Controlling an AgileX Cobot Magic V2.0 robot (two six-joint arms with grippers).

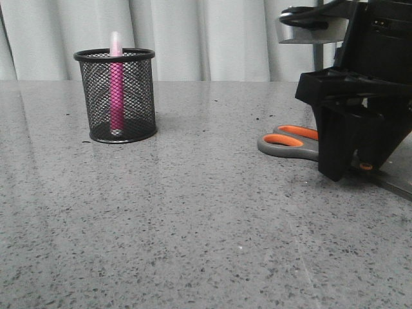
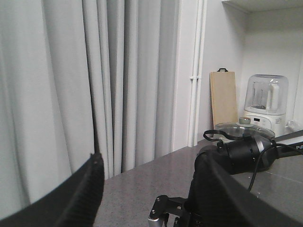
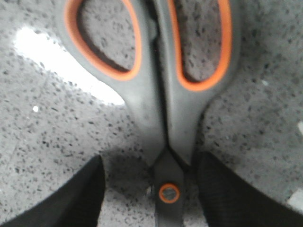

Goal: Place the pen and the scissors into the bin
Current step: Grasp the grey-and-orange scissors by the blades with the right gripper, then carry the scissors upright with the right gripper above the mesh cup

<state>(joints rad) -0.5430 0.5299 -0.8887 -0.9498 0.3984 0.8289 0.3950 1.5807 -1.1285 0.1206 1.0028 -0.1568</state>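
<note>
Your right gripper sat low over the scissors near the table's right edge, fingers spread, the orange pivot dot lying between them and the handles pointing away. Your left gripper was raised clear, fingers apart, holding nothing. The pen stood upright in the bin toward the far left.

Pen upright in bin; rest open.
</note>
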